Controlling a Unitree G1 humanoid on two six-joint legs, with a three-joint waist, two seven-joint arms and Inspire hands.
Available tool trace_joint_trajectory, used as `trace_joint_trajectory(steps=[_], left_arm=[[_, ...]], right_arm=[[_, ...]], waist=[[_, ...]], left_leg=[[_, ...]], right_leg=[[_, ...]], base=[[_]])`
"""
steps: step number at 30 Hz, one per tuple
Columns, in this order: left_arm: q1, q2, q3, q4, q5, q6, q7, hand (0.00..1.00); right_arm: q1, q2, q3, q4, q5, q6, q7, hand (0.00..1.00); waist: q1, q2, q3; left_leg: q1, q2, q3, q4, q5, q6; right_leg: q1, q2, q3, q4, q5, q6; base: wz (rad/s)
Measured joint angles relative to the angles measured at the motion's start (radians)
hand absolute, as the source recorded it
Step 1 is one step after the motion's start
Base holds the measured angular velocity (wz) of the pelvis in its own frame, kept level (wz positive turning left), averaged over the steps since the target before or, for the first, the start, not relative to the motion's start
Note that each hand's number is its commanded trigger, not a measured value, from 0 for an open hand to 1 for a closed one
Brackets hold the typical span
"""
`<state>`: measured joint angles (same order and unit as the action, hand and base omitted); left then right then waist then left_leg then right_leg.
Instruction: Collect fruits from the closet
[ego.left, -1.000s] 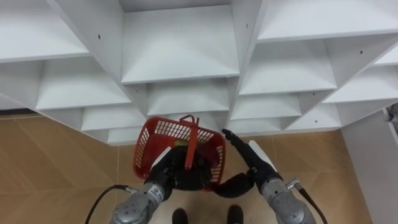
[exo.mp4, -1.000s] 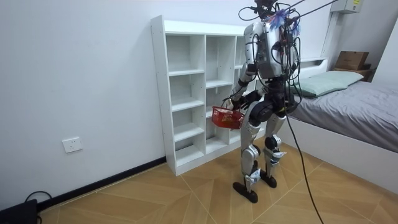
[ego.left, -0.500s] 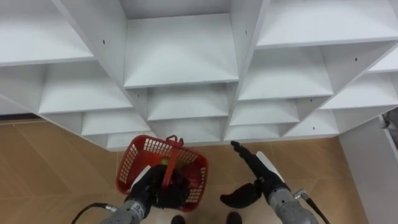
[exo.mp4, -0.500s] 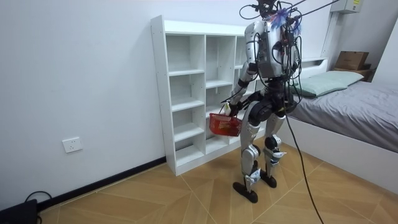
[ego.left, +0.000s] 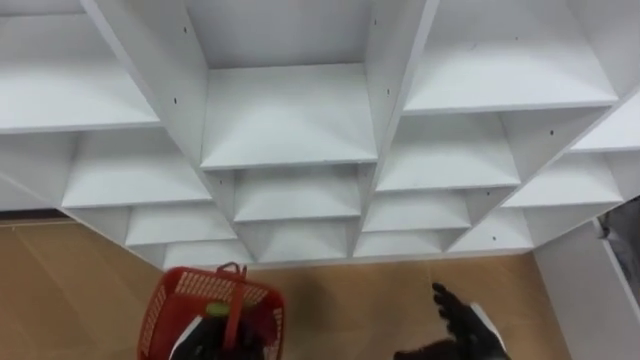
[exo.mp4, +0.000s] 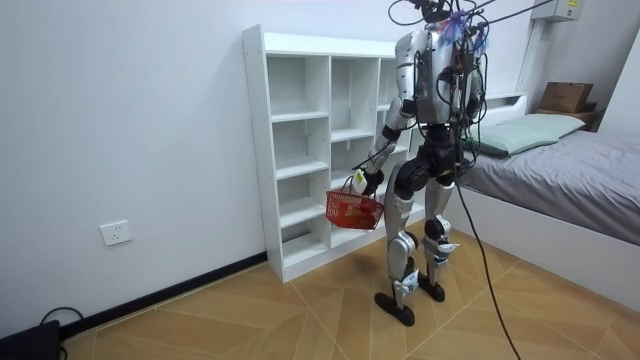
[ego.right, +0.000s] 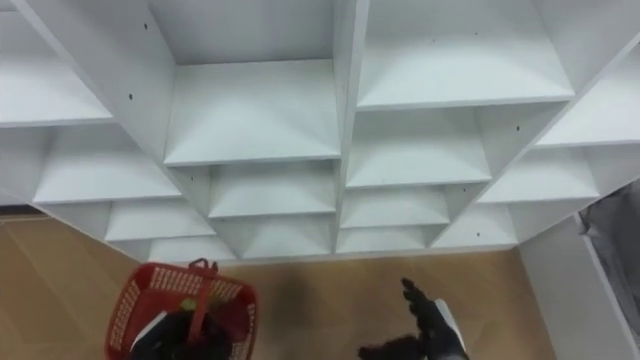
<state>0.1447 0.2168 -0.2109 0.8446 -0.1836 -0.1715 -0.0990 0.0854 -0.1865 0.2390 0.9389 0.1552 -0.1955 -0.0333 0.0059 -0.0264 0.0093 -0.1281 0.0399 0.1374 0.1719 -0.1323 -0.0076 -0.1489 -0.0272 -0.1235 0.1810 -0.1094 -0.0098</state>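
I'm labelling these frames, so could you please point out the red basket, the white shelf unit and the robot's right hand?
red basket (ego.left: 168, 305), left eye view, left mesh wall.
white shelf unit (ego.left: 290, 115), left eye view, middle shelf board.
right hand (ego.left: 460, 318), left eye view, its dark fingers.

Humanoid robot with a silver-grey torso, arms and legs, black at the hips and feet. Dark cables loop over its chest and back, and straps rise from its shoulders. Its right hand (ego.left: 452, 308) has black fingers and a pale back.
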Motion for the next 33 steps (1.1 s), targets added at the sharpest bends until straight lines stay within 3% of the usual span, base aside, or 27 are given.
trace_joint_trajectory(steps=[5, 9, 13, 16, 27, 33], left_arm=[[0.064, -0.007, 0.062, 0.0, 0.012, -0.003, -0.001, 1.0], [0.091, -0.01, 0.092, 0.004, -0.002, -0.003, -0.002, 1.0], [0.093, -0.011, 0.102, 0.039, -0.004, -0.003, 0.0, 1.0], [0.092, -0.023, 0.13, 0.078, -0.002, -0.003, 0.004, 1.0], [0.083, -0.056, 0.21, 0.192, -0.021, 0.0, -0.003, 1.0], [0.073, -0.077, 0.231, 0.218, -0.02, 0.007, -0.025, 1.0]], right_arm=[[0.044, -0.001, -0.046, 0.044, 0.034, 0.003, 0.047, 0.0], [0.058, 0.0, -0.06, 0.121, 0.058, 0.016, 0.079, 0.0], [0.07, 0.001, -0.095, 0.182, 0.082, 0.022, 0.102, 0.0], [0.075, 0.001, -0.105, 0.201, 0.116, 0.024, 0.111, 0.0], [0.077, 0.043, -0.177, 0.286, 0.199, 0.046, 0.1, 0.0], [0.071, 0.047, -0.202, 0.31, 0.19, 0.047, 0.103, 0.0]], waist=[[0.004, 0.005, -0.0067], [0.001, 0.011, -0.0066], [0.001, 0.011, -0.006], [0.005, 0.012, -0.0103], [0.002, 0.011, -0.0034], [0.001, 0.014, -0.0041]], left_leg=[[0.046, 0.0, -0.003, -0.005, -0.01, -0.001], [0.084, -0.003, -0.017, -0.006, -0.013, -0.002], [0.119, -0.007, -0.035, -0.007, -0.021, -0.005], [0.125, -0.007, -0.039, -0.006, -0.024, -0.006], [0.167, -0.012, -0.056, -0.007, -0.037, -0.006], [0.173, -0.014, -0.056, -0.007, -0.042, -0.005]], right_leg=[[0.055, -0.001, -0.015, -0.013, -0.006, 0.001], [0.1, -0.001, -0.019, -0.014, -0.019, 0.004], [0.131, -0.004, -0.03, -0.011, -0.042, 0.007], [0.138, -0.003, -0.031, -0.01, -0.046, 0.007], [0.2, -0.005, -0.048, -0.03, -0.054, 0.011], [0.206, -0.006, -0.046, -0.031, -0.056, 0.014]], base=[[0.02], [0.11], [0.15], [0.02], [0.04], [0.0]])
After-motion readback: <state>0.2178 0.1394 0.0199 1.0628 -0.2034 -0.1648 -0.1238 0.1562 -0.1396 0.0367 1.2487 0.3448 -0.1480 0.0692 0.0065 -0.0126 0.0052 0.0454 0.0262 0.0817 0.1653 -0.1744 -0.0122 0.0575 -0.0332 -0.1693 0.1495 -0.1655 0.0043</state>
